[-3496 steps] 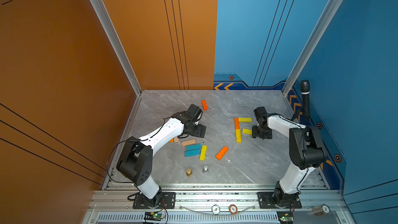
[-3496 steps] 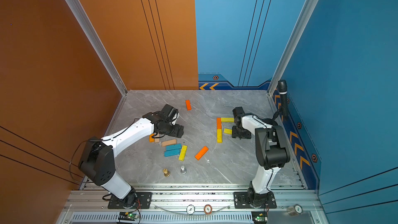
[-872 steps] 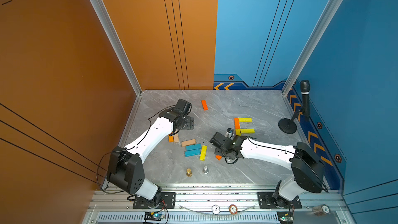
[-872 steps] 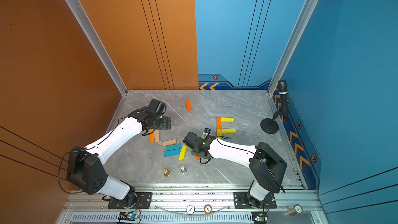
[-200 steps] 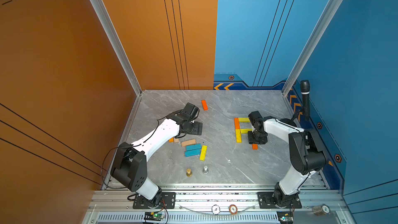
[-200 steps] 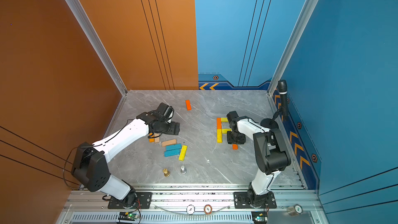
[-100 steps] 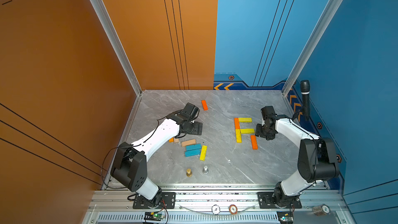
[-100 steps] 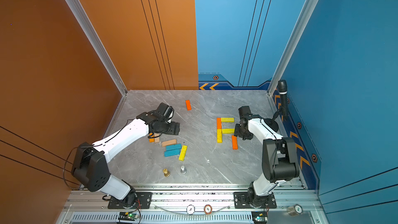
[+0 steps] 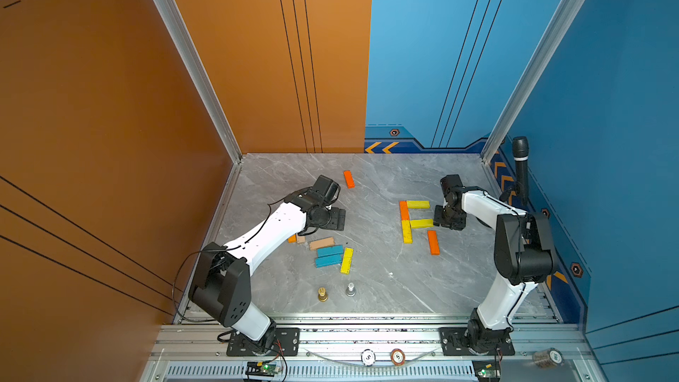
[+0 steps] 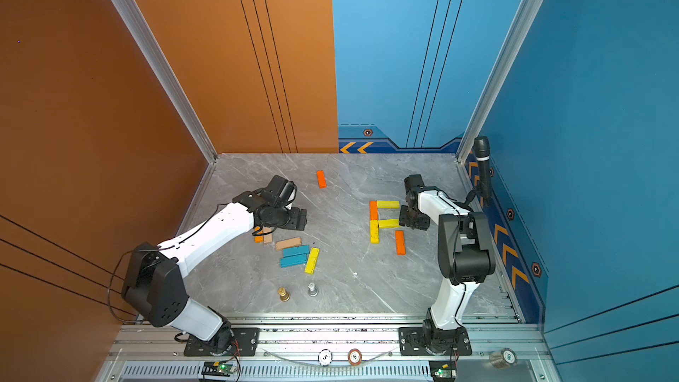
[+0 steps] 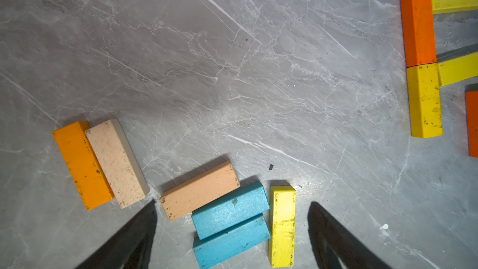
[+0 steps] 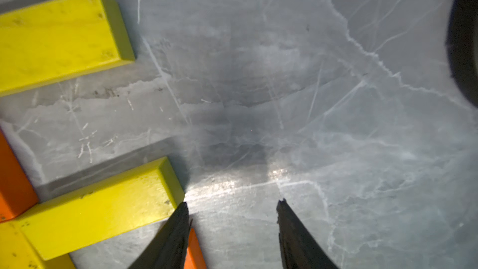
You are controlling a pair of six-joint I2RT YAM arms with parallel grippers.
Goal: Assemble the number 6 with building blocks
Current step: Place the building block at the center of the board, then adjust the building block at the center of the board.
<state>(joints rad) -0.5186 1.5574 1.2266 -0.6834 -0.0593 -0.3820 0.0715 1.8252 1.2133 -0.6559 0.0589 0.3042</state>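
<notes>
Teal-blue planks (image 9: 329,256) of flat wood lie nearest, beside yellow plank (image 9: 347,260) and tan plank (image 9: 322,243); left gripper (image 9: 337,219) hovers beyond, spread wide, empty; right gripper (image 12: 232,203), jaws parted over bare grey marble tabletop (image 12: 336,99), sits just beside yellow-and-orange partial figure (image 9: 406,233); lone orange plank (image 9: 348,179) lies farthest.

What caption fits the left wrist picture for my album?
Open left tool above loose building blocks on grey table.

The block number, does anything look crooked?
Yes. The middle yellow block slants a bit instead of lying straight like the top yellow block. Below the right-side orange block nothing closes the bottom, so the 6 is unfinished.
</notes>
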